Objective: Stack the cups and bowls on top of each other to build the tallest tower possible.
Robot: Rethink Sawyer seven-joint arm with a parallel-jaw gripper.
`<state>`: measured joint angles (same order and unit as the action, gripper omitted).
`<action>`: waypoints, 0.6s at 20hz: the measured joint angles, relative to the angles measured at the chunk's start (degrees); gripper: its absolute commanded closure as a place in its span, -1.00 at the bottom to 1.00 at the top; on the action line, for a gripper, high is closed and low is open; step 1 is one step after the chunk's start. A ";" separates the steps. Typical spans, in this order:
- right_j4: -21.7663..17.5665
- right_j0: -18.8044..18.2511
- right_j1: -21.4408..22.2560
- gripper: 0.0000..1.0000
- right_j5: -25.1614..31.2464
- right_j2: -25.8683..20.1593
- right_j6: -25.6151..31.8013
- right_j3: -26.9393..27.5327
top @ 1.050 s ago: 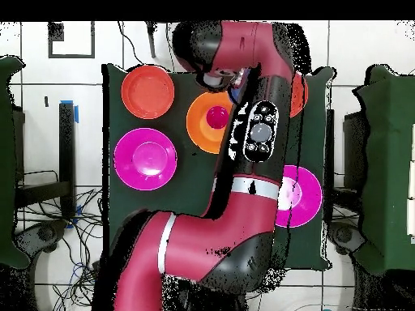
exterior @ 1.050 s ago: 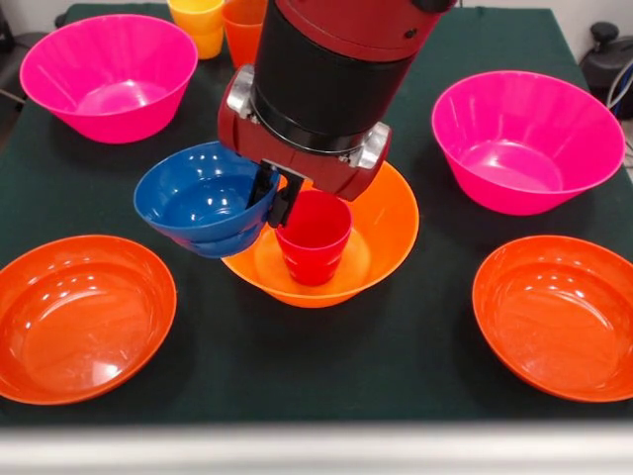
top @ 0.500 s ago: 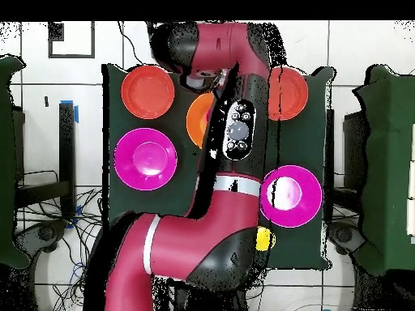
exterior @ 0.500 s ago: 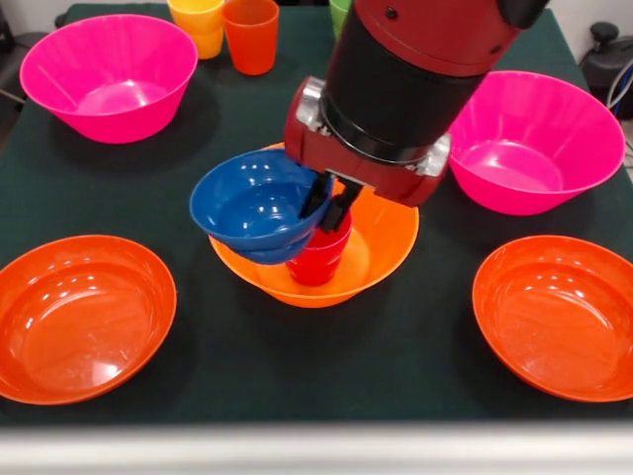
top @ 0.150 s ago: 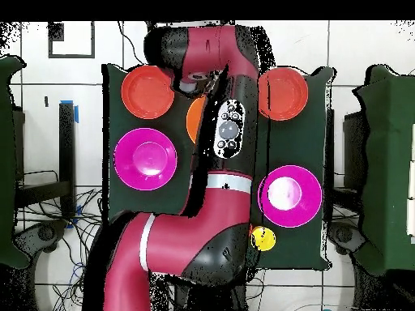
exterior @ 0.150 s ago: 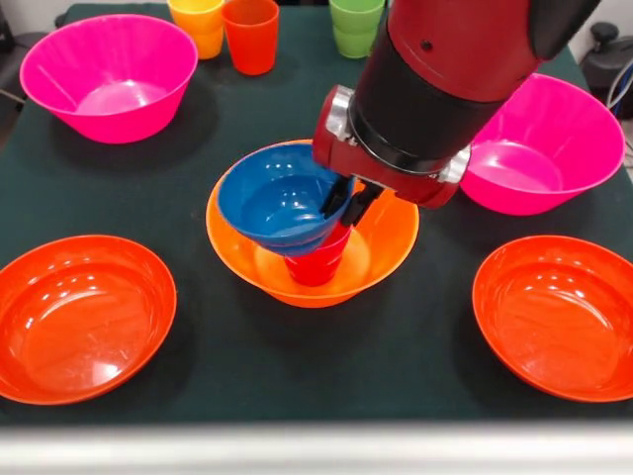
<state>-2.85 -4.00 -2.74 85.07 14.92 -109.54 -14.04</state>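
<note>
Over the red cup (exterior @ 0.150 s ago: 316,265), the blue bowl (exterior @ 0.150 s ago: 280,201).

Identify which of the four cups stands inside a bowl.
The red cup: it stands upright in the large orange bowl, under the blue bowl held by the gripper. The yellow, orange and green cups stand on the cloth.

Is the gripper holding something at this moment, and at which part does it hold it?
Yes. The gripper holds the small blue bowl by its rim, above the red cup.
</note>
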 measured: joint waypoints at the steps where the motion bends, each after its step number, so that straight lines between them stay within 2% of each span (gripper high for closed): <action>1: 0.01 0.03 -0.36 1.00 0.76 0.15 0.00 0.21; 12: 0.01 0.04 -2.20 1.00 3.01 1.50 0.00 0.39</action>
<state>-2.84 -3.96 -4.95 88.09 16.42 -109.54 -13.65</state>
